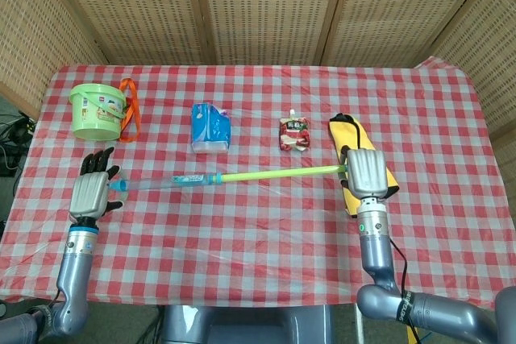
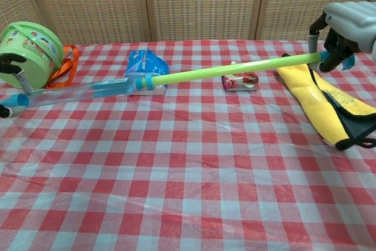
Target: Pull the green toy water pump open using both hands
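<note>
The green toy water pump (image 1: 266, 173) (image 2: 235, 70) hangs above the table, stretched out between my two hands. Its green rod runs right from a blue collar (image 2: 145, 82). A clear tube (image 1: 149, 185) (image 2: 64, 95) with a blue end runs left. My left hand (image 1: 90, 193) grips the blue left end; the chest view shows only its fingertips (image 2: 10, 66) at the left edge. My right hand (image 1: 368, 172) (image 2: 346, 24) grips the rod's right end above the yellow pouch.
A green bucket (image 1: 98, 110) (image 2: 26, 51) with an orange strap stands at the back left. A blue tissue pack (image 1: 211, 126) (image 2: 143, 63), a small red pouch (image 1: 294, 133) (image 2: 239, 80) and a yellow pouch (image 1: 359, 155) (image 2: 326, 104) lie along the middle.
</note>
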`<action>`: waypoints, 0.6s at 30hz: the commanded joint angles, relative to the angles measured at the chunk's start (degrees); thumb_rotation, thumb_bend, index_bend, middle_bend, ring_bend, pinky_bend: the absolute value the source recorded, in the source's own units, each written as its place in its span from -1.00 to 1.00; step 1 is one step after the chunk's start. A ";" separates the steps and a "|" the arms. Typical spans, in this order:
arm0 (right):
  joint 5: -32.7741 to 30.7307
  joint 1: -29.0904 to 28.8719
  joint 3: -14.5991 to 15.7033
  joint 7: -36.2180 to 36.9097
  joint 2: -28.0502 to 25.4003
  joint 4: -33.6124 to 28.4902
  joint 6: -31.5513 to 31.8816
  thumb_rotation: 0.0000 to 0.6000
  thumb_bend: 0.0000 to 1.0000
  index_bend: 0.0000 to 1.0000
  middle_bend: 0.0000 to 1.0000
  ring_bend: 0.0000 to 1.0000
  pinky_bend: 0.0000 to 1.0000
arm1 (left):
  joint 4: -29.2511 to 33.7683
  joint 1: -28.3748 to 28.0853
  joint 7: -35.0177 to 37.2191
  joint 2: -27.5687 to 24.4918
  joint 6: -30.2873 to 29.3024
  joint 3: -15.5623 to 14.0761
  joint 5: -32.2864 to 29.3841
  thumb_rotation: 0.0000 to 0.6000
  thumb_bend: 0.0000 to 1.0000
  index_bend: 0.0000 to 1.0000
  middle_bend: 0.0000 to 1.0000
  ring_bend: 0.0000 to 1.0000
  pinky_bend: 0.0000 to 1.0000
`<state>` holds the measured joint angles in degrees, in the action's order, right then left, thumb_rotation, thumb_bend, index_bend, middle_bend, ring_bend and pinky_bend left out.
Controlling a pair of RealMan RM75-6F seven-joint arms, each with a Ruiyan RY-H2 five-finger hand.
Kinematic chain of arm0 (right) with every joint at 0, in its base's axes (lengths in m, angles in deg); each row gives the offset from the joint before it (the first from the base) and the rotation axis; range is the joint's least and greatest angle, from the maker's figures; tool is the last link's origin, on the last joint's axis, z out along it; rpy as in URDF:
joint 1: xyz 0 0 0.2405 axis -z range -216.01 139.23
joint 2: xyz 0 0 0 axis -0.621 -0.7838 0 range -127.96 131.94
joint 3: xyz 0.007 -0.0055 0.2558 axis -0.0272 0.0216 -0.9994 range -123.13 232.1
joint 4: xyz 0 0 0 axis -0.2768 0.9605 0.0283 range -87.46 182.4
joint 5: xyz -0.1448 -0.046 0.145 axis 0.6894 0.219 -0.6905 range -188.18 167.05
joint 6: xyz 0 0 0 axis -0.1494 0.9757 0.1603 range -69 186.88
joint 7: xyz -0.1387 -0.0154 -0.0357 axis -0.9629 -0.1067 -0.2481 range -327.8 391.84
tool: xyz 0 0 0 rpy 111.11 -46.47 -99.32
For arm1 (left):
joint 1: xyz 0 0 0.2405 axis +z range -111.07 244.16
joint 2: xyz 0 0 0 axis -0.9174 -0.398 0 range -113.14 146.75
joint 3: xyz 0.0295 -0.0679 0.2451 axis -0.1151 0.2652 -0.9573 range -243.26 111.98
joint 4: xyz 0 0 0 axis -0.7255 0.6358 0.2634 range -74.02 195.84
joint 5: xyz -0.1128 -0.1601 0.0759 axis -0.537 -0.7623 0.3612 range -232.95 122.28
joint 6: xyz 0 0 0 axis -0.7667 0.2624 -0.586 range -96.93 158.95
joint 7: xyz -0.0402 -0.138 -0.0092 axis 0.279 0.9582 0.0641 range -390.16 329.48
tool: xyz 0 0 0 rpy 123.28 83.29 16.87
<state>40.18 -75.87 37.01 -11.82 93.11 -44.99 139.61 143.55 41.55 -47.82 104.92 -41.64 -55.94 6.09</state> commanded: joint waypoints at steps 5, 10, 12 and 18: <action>-0.32 0.42 0.08 0.41 -0.24 0.58 -0.48 1.00 0.17 0.62 1.00 1.00 0.93 | -0.32 0.06 -0.26 0.57 0.38 0.15 0.36 1.00 -0.21 0.13 -1.00 -1.00 -1.00; -0.66 0.77 0.35 0.96 -0.22 1.49 -1.12 1.00 0.17 0.62 1.00 1.00 0.93 | -0.15 0.04 -0.75 0.78 0.66 0.36 0.41 1.00 -0.21 0.13 -1.00 -1.00 -1.00; -0.79 0.91 0.35 1.24 -0.11 1.97 -1.26 1.00 0.17 0.62 1.00 1.00 0.93 | 0.01 0.11 -0.97 0.80 0.57 0.38 0.54 1.00 -0.21 0.13 -1.00 -1.00 -1.00; -1.13 1.09 0.23 1.71 -0.02 3.11 -1.70 1.00 0.17 0.62 1.00 1.00 0.93 | 0.07 0.14 -1.15 0.86 0.77 0.48 0.69 1.00 -0.21 0.13 -1.00 -1.00 -1.00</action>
<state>39.11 -74.82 37.26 -10.20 93.06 -42.02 137.99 143.63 41.70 -48.95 105.77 -40.88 -55.47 6.76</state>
